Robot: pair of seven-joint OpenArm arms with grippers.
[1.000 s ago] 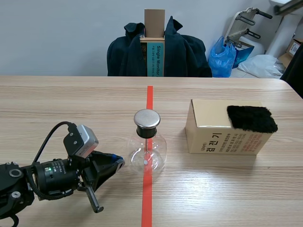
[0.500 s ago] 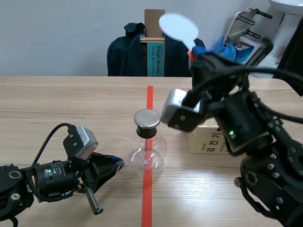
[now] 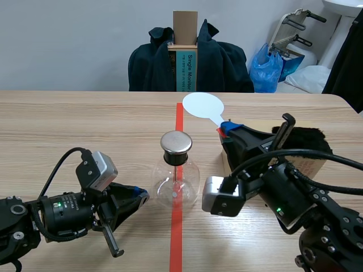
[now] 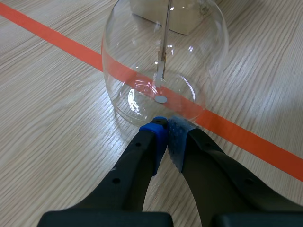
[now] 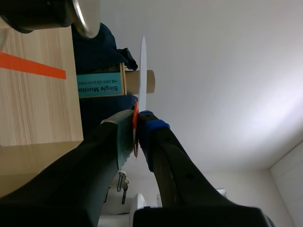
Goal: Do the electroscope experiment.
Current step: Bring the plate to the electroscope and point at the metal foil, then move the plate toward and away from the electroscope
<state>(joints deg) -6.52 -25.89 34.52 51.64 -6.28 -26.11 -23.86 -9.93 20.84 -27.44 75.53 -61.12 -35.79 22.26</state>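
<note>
A round glass flask electroscope (image 3: 176, 180) with a metal cap (image 3: 176, 142) stands on the red tape line at the table's middle. Inside it hangs a thin rod (image 4: 163, 56). My left gripper (image 3: 138, 196) lies low just left of the flask, shut on nothing, its pads (image 4: 165, 130) just short of the glass. My right gripper (image 3: 227, 128) is shut on the stem of a white round paddle (image 3: 203, 105), held above and right of the cap. In the right wrist view the paddle (image 5: 142, 71) shows edge-on between the fingers, with the cap (image 5: 85, 16) at the upper left.
A cardboard box (image 3: 306, 164) with a black fur pad (image 3: 309, 136) on top stands right of the flask, partly hidden by the right arm. A dark jacket on a chair (image 3: 190, 59) is behind the table's far edge.
The right arm came in holding the paddle, then dropped from high above to just above and right of the flask's cap. The left arm has kept still.
</note>
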